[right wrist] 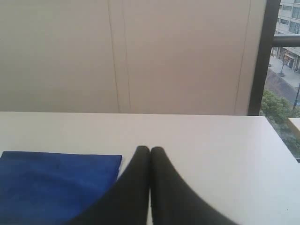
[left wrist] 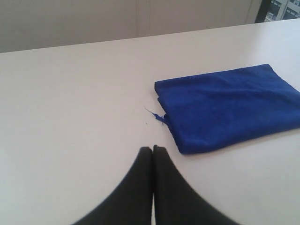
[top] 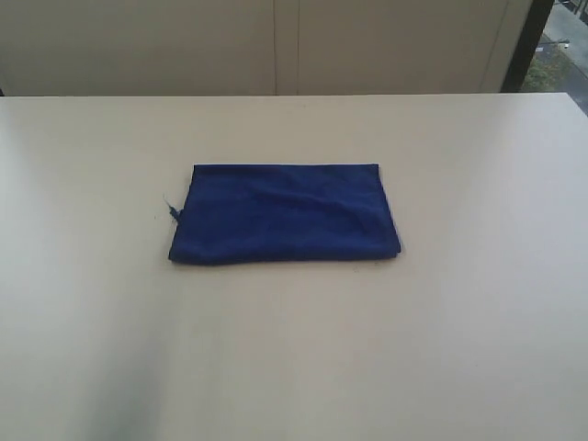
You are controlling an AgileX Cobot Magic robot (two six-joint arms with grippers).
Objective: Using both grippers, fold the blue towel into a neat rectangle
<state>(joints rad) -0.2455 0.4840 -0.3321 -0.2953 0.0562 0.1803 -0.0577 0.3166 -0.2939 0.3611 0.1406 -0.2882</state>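
The blue towel [top: 285, 214] lies folded into a flat rectangle in the middle of the white table [top: 478, 331], with a loose thread sticking out at its left edge. Neither arm shows in the exterior view. In the left wrist view my left gripper [left wrist: 153, 148] is shut and empty, pulled back from the towel [left wrist: 229, 105], which lies apart from its fingertips. In the right wrist view my right gripper [right wrist: 150, 149] is also shut with nothing in it, and the towel [right wrist: 56, 183] lies beside and partly behind its fingers.
A beige wall [top: 276, 46] runs behind the table's far edge. A dark window frame [right wrist: 258, 56] with a street view stands at the far right corner. Bare table surface surrounds the towel on all sides.
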